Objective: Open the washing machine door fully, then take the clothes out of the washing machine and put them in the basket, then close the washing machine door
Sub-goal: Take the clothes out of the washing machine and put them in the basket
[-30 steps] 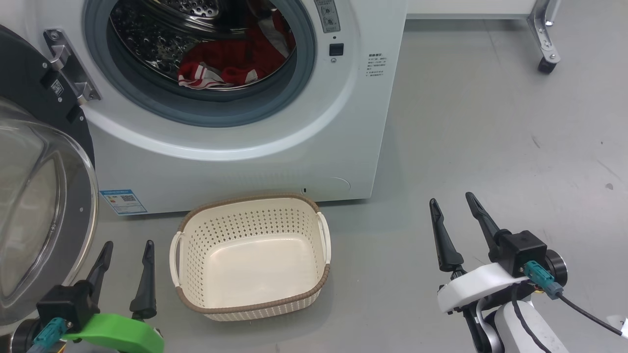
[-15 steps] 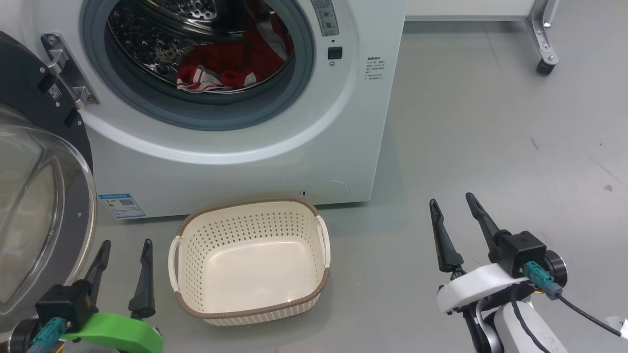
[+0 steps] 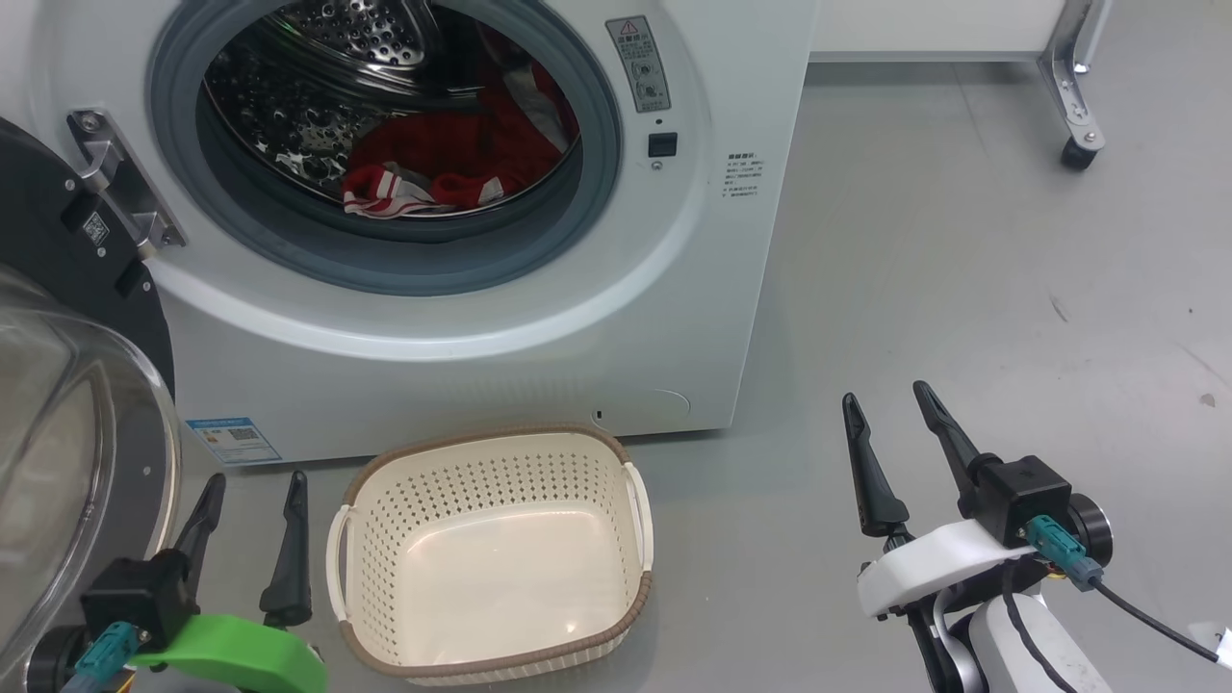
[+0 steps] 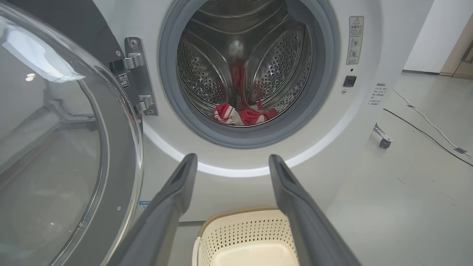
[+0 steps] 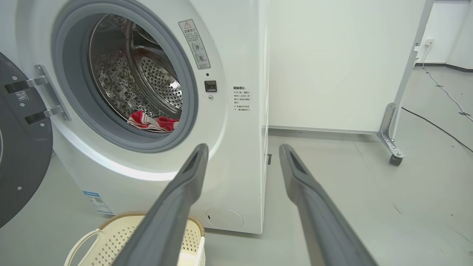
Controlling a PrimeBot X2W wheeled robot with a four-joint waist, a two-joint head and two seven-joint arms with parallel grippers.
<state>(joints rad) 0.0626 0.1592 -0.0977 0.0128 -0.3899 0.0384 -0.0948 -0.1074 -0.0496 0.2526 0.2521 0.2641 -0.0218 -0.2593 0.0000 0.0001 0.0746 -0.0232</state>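
Note:
The washing machine [image 3: 462,318] stands in front of me with its door [image 3: 58,385] swung wide open to the left. Red clothes [image 3: 452,164] with striped trim lie at the bottom of the steel drum, and they also show in the wrist views [image 4: 244,114] [image 5: 151,122]. On the floor just before the machine sits the cream basket [image 3: 481,481], with nothing in it. My left gripper [image 3: 257,478] hangs open between the door and the basket. Right of the basket, my right gripper [image 3: 885,392] is open over bare floor. Neither gripper holds or touches anything.
A white frame on a caster [image 3: 1076,154] stands at the back right. A thin cable [image 4: 425,129] runs across the floor on the right. Open grey floor [image 3: 962,289] lies to the right of the machine.
The head camera has shifted, so the machine and basket sit a little lower in the picture. Both grippers stay open and nothing has been touched.

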